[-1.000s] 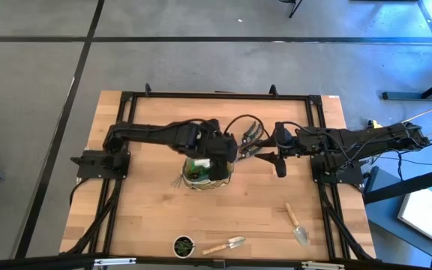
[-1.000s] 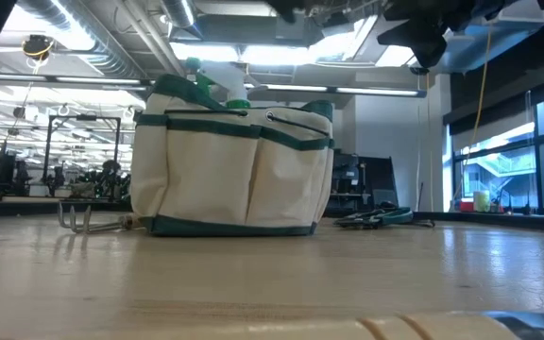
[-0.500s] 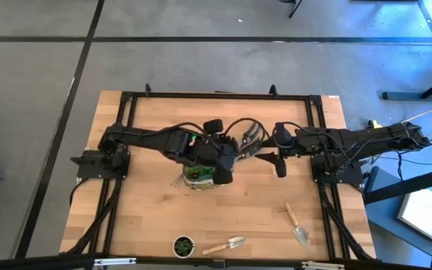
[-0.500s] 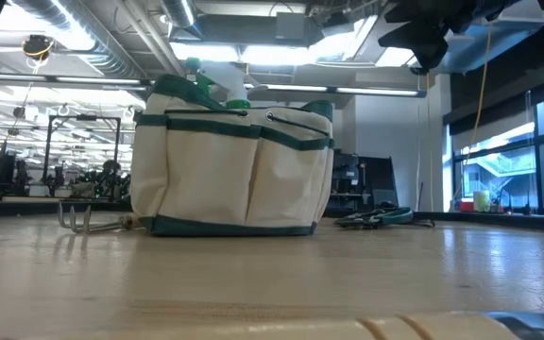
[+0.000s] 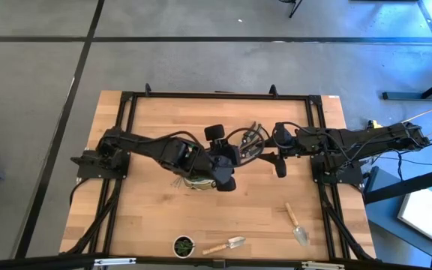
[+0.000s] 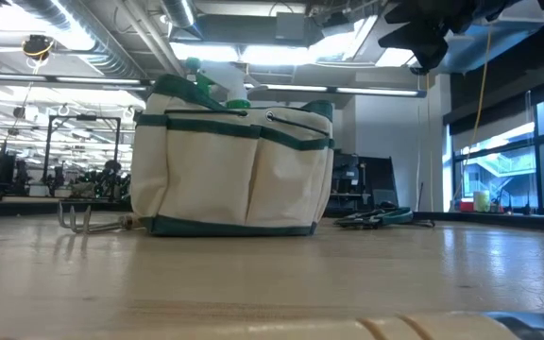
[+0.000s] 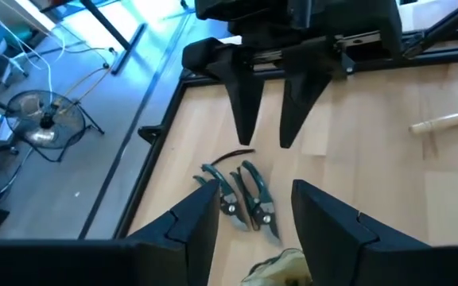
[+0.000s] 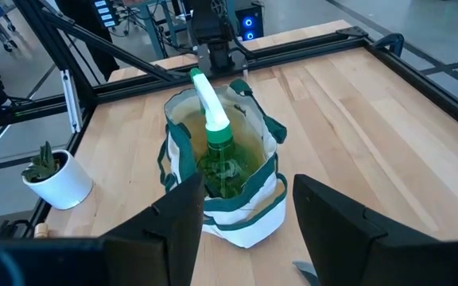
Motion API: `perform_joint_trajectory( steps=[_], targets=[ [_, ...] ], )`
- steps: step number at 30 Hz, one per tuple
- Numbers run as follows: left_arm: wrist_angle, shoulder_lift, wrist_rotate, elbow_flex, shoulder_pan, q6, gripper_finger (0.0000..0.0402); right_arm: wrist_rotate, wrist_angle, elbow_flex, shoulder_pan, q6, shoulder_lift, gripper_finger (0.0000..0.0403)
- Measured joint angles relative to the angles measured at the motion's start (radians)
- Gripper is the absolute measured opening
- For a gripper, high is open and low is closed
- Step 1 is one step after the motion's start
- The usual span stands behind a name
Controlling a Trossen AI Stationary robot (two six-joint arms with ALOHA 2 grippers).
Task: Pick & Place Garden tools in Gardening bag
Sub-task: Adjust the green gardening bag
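The wooden desk (image 5: 141,217) fills the black frame, with both dark arms reaching in toward its centre.

The gardening bag (image 6: 231,168) stands upright near the middle of the desk, a cream tote with green trim and side pockets. Seen from above it is mostly hidden under the left arm, only its rim (image 5: 197,182) showing. Inside it the green spray bottle (image 8: 218,143) stands with its white top leaning out over the mouth.

The left claw (image 5: 226,182) hangs above the bag's 3 o'clock edge, its fingers (image 7: 201,222) apart with nothing between them; through the gap its wrist camera sees the pruners on the desk.

The right claw (image 5: 280,166) hovers at 3 o'clock of the bag, well above the desk, fingers (image 8: 177,214) apart and empty, pointing back toward the bag.

Two pairs of pruners (image 7: 245,199) with dark handles lie on the desk at about 1 o'clock of the bag, between the two claws, beside a thin curved dark strip (image 7: 230,156).

A wooden-handled trowel (image 5: 297,223) lies at 4 o'clock of the bag, near the desk's right side. Another trowel (image 5: 227,244) lies at 6 o'clock by the front edge.

A fork (image 6: 88,223) lies on the desk close against the bag's base, at 8 o'clock from above.

A small round pot (image 5: 184,245) with a green plant sits just beside the second trowel at 6 o'clock.
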Motion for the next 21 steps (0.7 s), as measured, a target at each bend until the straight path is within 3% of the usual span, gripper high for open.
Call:
perform_joint_trajectory(
  steps=[9, 14, 21],
  targets=[
    [0.044, -0.001, -0.116, -0.019, -0.063, -0.027, 0.0152, 0.000, 0.000, 0.000, 0.000, 0.000, 0.000, 0.0195],
    [0.081, 0.000, -0.125, -0.080, -0.103, -0.068, 0.0152, 0.000, 0.000, 0.000, 0.000, 0.000, 0.000, 0.0195],
    [0.179, 0.000, -0.213, -0.216, -0.159, -0.146, 0.0152, 0.000, 0.000, 0.000, 0.000, 0.000, 0.000, 0.0195]
  ],
)
